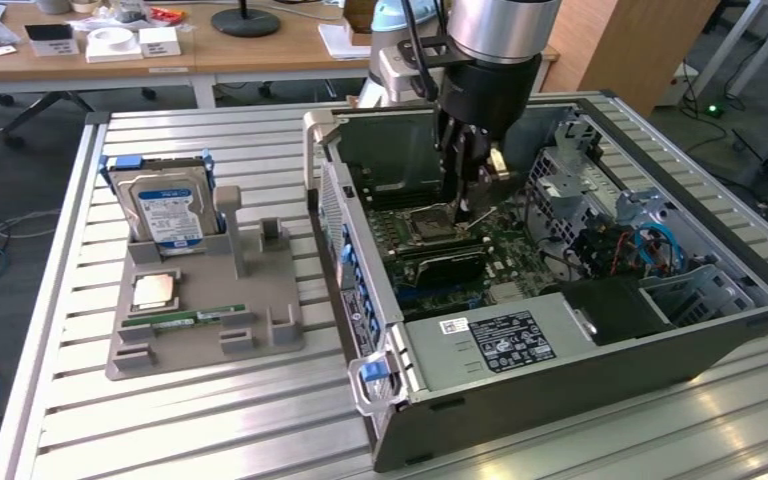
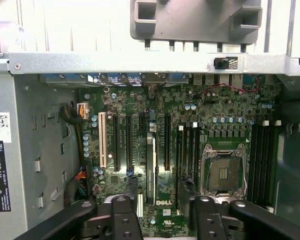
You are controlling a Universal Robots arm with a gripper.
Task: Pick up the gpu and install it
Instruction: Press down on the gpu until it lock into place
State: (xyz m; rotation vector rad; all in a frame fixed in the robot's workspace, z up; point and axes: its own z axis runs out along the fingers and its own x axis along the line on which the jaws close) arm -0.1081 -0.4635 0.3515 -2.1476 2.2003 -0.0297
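Slatted aluminium table [image 1: 224,420] in a lab, wooden desks [image 1: 157,55] behind. Exterior view: an open tower case [image 1: 598,370] lies on its side on the table, motherboard facing up. To the exterior view's left of the case stands a grey parts holder [image 1: 197,345]. It carries an upright hard drive [image 1: 164,205] with a blue-white label, a square CPU chip [image 1: 155,291] lying flat, and a narrow green RAM stick [image 1: 184,318] in front of the chip. The arm reaches down into the case. The gripper [image 1: 468,205] hangs low over the middle of the board. The gpu [image 1: 440,264] shows as a dark flat card standing on the board just below the fingertips, toward the power supply end of the case. Contact with the fingers cannot be judged here. Wrist view: looking straight down on the motherboard [image 2: 220,107]. The gpu [image 2: 151,165] is seen edge-on, upright in one of the long expansion slots, with the empty CPU socket [image 2: 223,172] beside it. The gripper [image 2: 160,200] is spread wide, holding nothing. Its dark fingers [image 2: 132,192] stand on either side of the card's near end, clear of it. The grey holder appears beyond the case wall.
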